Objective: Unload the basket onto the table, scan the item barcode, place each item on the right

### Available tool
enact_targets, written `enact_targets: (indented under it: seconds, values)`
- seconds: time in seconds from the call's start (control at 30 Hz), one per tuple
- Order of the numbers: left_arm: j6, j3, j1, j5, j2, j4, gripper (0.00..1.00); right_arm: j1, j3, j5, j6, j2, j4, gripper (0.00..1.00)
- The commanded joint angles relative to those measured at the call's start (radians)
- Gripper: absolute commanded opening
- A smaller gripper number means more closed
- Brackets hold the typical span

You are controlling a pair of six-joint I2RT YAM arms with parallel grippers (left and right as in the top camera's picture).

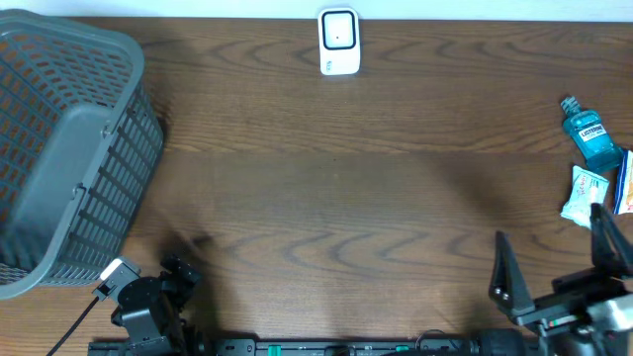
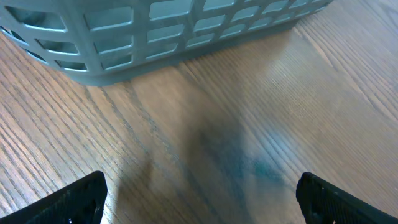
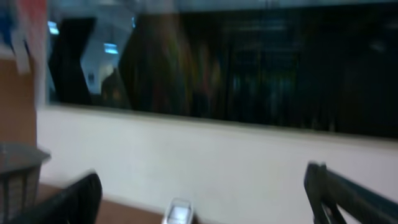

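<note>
A white barcode scanner (image 1: 338, 42) stands at the table's far edge, in the middle; the right wrist view shows it blurred and low (image 3: 178, 213). The items lie at the right edge: a blue mouthwash bottle (image 1: 591, 133), a pale green packet (image 1: 584, 193) and part of another pack (image 1: 624, 184). My right gripper (image 1: 559, 252) is open and empty at the front right, just in front of the packet, tilted up toward the back wall. My left gripper (image 2: 202, 202) is open over bare wood at the front left, with nothing between its fingers.
A large grey slatted basket (image 1: 59, 148) fills the left side of the table, close ahead of the left gripper (image 2: 186, 31). In the right wrist view a white wall and a dark window rise behind the table.
</note>
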Motion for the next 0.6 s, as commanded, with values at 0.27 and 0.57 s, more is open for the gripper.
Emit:
enact_targets:
  seconds: [0.27, 0.57]
  values:
    - [0.006, -0.008, 0.003, -0.002, -0.005, -0.031, 0.98, -0.037, -0.408, 0.000, -0.002, -0.115, 0.344, 0.99]
    - [0.006, -0.008, 0.003, -0.002, -0.005, -0.031, 0.98, -0.135, -0.622, 0.048, 0.012, -0.115, 0.492, 0.99]
